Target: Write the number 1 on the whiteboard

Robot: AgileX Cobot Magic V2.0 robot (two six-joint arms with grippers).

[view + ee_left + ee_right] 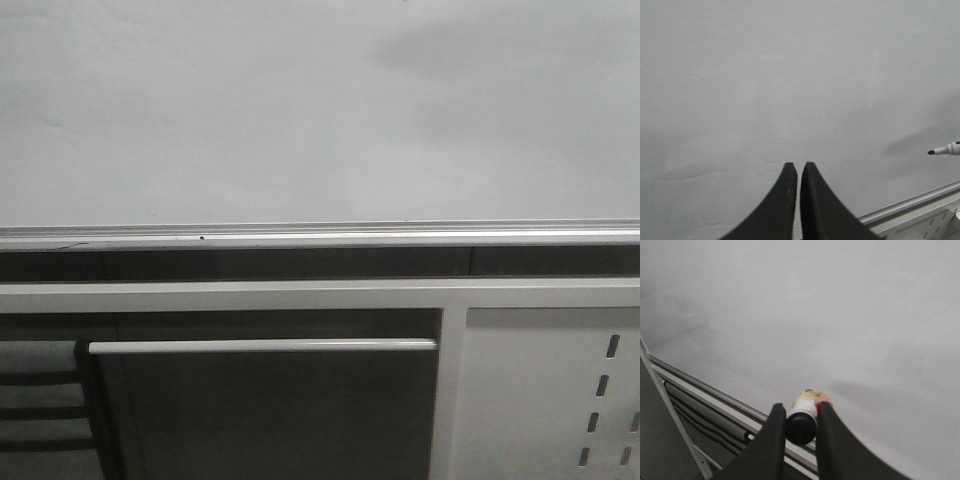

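The whiteboard (300, 110) fills the upper front view, pale grey and glossy, with its silver rail (320, 236) along the lower edge. No stroke of the number 1 shows on it in any view. My right gripper (801, 412) is shut on a marker (803, 417), seen end-on with its black back end toward the camera, pointing at the board (840, 315). The marker's black tip (931, 152) shows at the edge of the left wrist view, just off the board (790, 75). My left gripper (798, 167) is shut and empty, facing the board. Neither gripper shows in the front view.
Below the rail runs a white frame bar (300, 296) with a white handle bar (260, 346) over a dark panel. A white perforated panel (560, 400) stands at the lower right. Dark slats (40, 400) sit at the lower left.
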